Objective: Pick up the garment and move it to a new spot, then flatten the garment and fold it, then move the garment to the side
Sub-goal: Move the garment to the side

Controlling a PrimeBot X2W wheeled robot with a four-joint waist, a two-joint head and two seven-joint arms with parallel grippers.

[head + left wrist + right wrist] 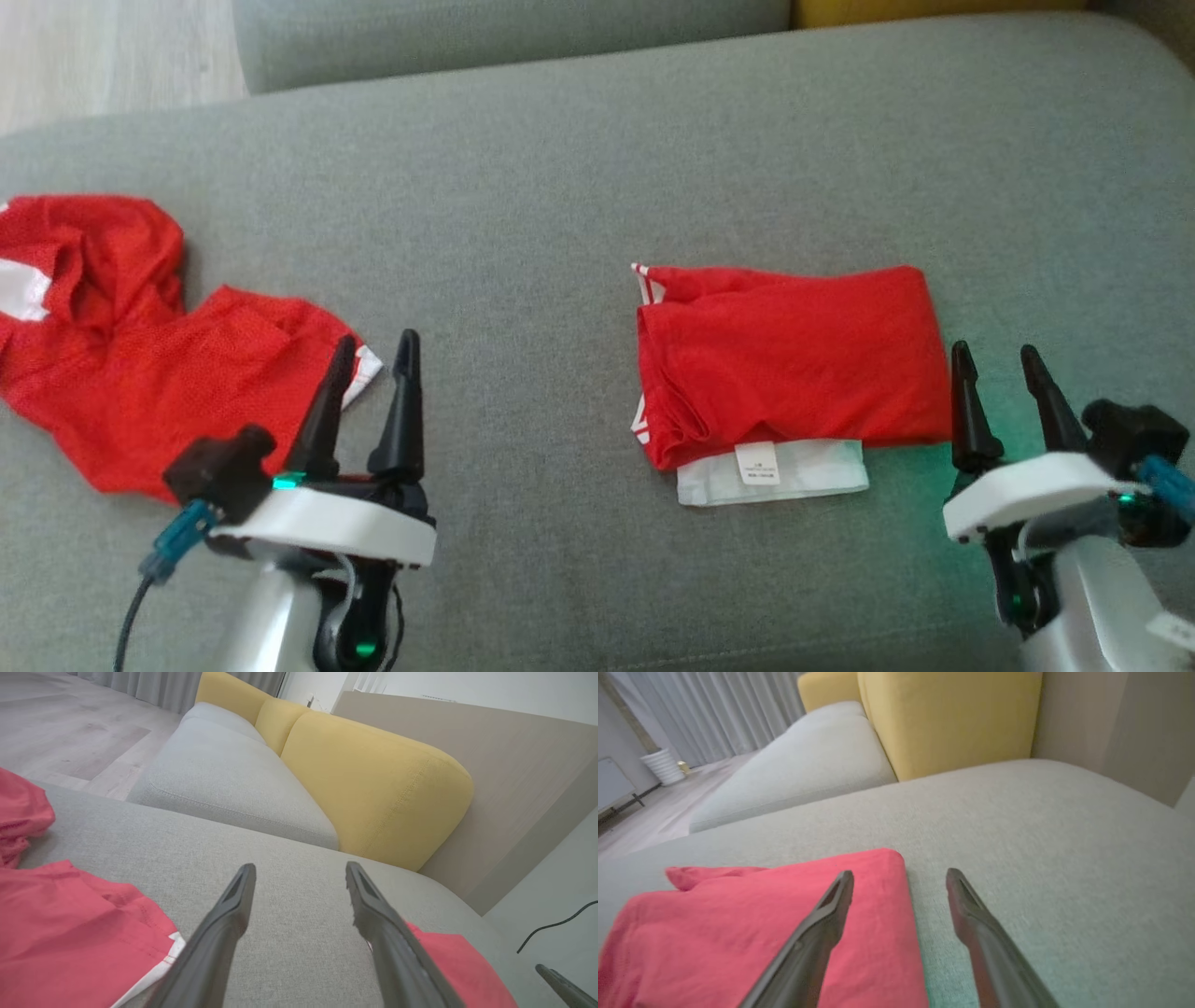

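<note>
I am looking down at the grey sofa cushion, where the folded red garment is lying right of centre, its pale waistband and white label poking out at the near edge. My right gripper is hovering just beside the garment's right edge, fingers spread and holding nothing; in the right wrist view one finger is crossing the red cloth and the other bare cushion. My left gripper is standing released and empty, its tips sitting over the right corner of the crumpled red garment, which is lying at the cushion's left end, well apart from the folded one.
</note>
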